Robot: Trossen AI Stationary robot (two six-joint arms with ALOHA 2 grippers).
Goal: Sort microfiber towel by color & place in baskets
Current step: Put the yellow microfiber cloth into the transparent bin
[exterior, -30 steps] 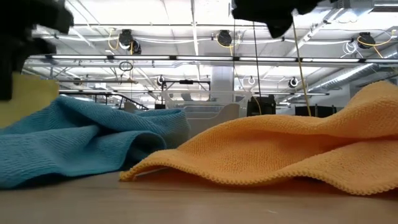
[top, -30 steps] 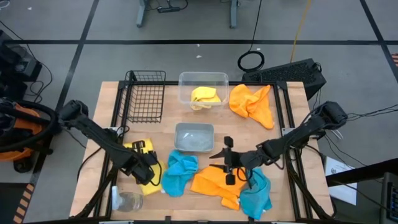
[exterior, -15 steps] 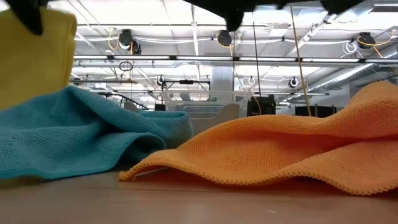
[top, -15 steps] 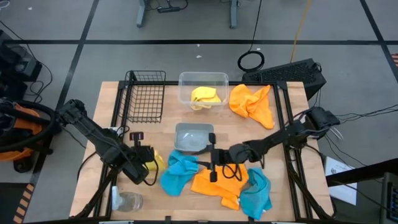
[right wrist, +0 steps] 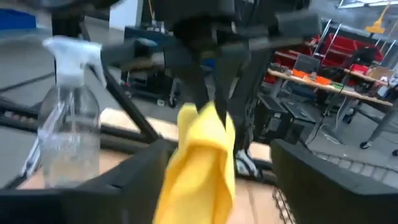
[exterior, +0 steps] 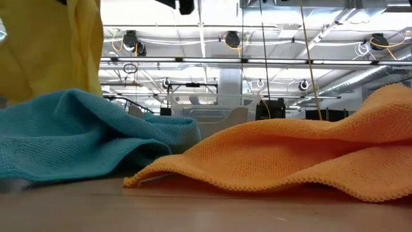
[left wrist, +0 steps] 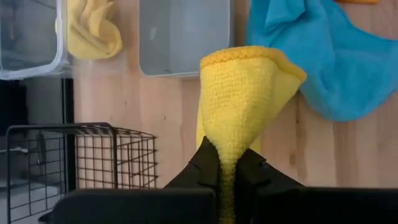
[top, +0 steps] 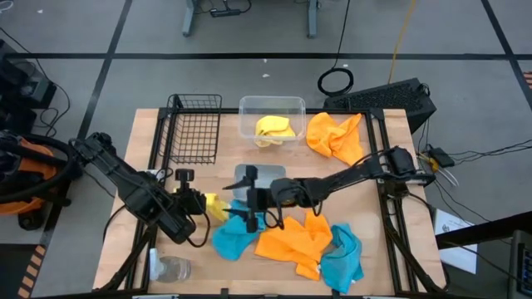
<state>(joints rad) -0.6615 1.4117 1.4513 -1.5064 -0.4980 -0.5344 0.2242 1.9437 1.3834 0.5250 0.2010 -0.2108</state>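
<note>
Off-task stuff: a clear bottle (top: 172, 269) sits at the near left corner of the wooden worktop (top: 226, 148); up close it looks like a spray bottle (right wrist: 67, 134), though that view's pretty blurry. Behind the far right corner there's a black keyboard-looking thing (top: 391, 99) and a coiled black cable (top: 336, 81) on the grey floor (top: 249, 33). Orange-and-black gear (top: 21, 174) sits off to the left.

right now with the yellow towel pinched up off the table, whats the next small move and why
Probably close the right gripper on the hanging yellow microfiber towel. The left gripper is shut on its top edge, holding it lifted beside the blue towel, and the right gripper's open fingers point toward the cloth, still short of it. The clear plastic tub already holding a yellow towel sits nearer the right arm, so a handover looks likely.
</note>
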